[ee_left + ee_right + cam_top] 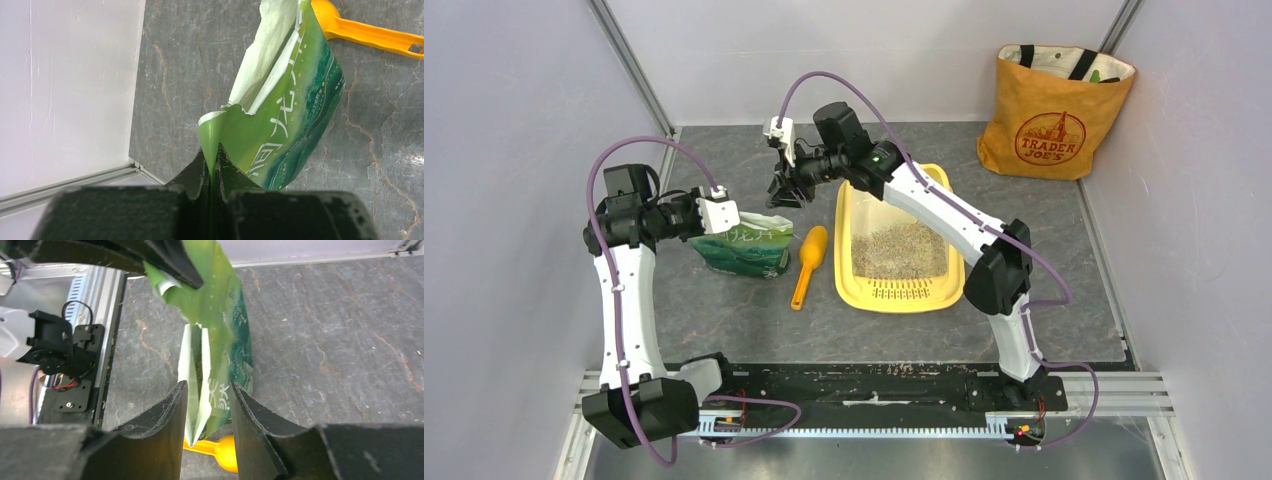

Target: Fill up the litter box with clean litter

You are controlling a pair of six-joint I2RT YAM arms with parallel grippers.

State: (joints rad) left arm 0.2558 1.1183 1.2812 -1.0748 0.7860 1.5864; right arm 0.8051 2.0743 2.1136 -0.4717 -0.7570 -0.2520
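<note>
Mid-table: litter box (pixel 898 303) lies lengthwise, slotted grate toward the arm bases. Bare table (pixel 1079 220) on its right; orange scoop (pixel 809 264) just beside its left rim. Clean litter (pixel 902 250): grey-beige granules covering the box floor. Left tool (pixel 212 159) clenched on green bag (pixel 285 115) at its torn edge. Right tool (pixel 786 188) released, fingers apart, beyond the bag. Box's far end hidden under the right arm.

A dark grey, stone-patterned tabletop (pixel 724 320) enclosed by plain pale lilac-white walls (pixel 864 50) at the back and both sides. A silver metal rail (pixel 1124 390) runs along the near edge. Even, soft light throughout.
</note>
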